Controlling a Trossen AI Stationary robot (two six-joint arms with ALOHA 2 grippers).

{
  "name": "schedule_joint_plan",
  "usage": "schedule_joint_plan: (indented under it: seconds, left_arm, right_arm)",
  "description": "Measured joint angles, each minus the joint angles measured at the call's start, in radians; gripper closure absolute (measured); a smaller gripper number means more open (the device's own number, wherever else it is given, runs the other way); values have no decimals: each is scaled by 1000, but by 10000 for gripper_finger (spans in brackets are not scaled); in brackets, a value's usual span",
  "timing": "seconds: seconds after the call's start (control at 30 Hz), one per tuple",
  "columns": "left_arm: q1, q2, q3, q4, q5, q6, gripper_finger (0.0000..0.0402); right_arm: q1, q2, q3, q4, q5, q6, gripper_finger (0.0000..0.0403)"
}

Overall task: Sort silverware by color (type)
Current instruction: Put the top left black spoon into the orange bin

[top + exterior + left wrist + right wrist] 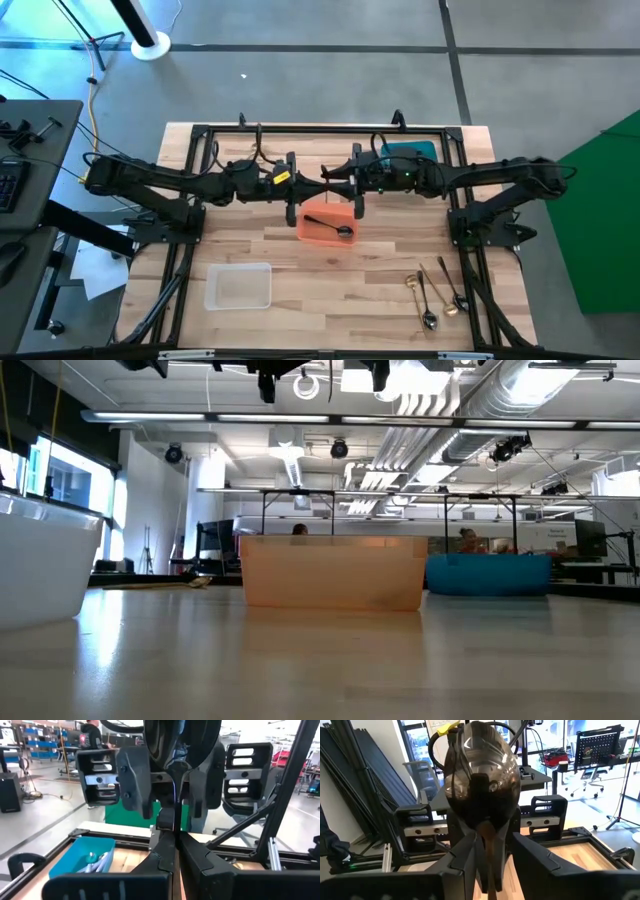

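Both grippers hang level in mid-air, tip to tip, above the far edge of the orange bin (pixel 306 236). My left gripper (pixel 316 184) (pixel 174 826) is shut, with a spoon's handle between its fingers. Facing it, my right gripper (pixel 336 184) (pixel 493 841) has its fingers a little apart, and I see a spoon's handle between them. A black spoon (pixel 331 226) lies in the orange bin. Several gold, silver and black pieces (pixel 432 292) lie loose on the table at the near right. Silver pieces (pixel 96 863) lie in the teal bin (pixel 412 151).
A clear bin (pixel 238 287) stands at the near left, with bare wood between it and the loose pieces. The black frame rails (pixel 300 130) run along the table's far edge and down both sides. In the low view the orange bin (pixel 333 572) stands mid-table, with the teal bin (pixel 488 575) to its right.
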Motion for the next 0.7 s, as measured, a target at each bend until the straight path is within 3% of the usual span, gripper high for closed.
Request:
schedule_joint_plan:
  seconds: [0.1,0.3,0.5,0.7]
  left_arm:
    - [1,0,0,0,0,7,401]
    - [6,0,0,-4,-1,6,401]
    - [6,0,0,-5,-3,7,390]
    - [6,-2,0,0,-9,8,333]
  right_arm:
    - [0,0,0,1,0,3,315]
    - [0,0,0,-22,3,47,394]
    - [0,-1,0,-27,1,47,397]
    - [-1,-1,-1,-36,0,44,399]
